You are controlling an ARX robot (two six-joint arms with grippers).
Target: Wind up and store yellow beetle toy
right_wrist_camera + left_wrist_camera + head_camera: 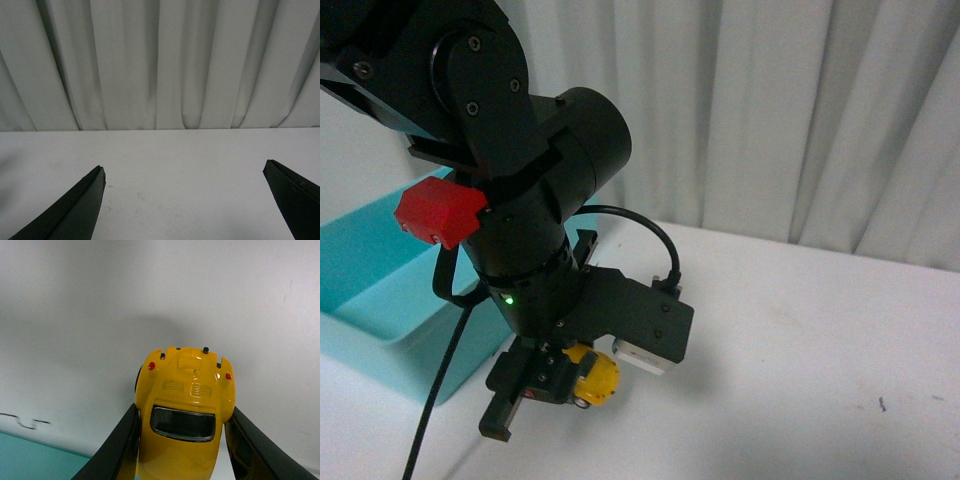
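Observation:
The yellow beetle toy (182,410) is clamped between the two black fingers (117,447) of my left gripper (182,440), its rear end with red tail lights pointing away over the white table. In the front view the left gripper (545,385) hangs low over the table near the front edge, and only part of the yellow beetle toy (597,380) and one wheel peek out beside it. My right gripper (185,172) is open wide above bare table, nothing between its fingers; it does not show in the front view.
A light blue bin (380,300) stands at the left of the table, close beside my left arm; a corner of the bin (35,457) shows in the left wrist view. White curtains (800,110) hang behind the white table (800,360).

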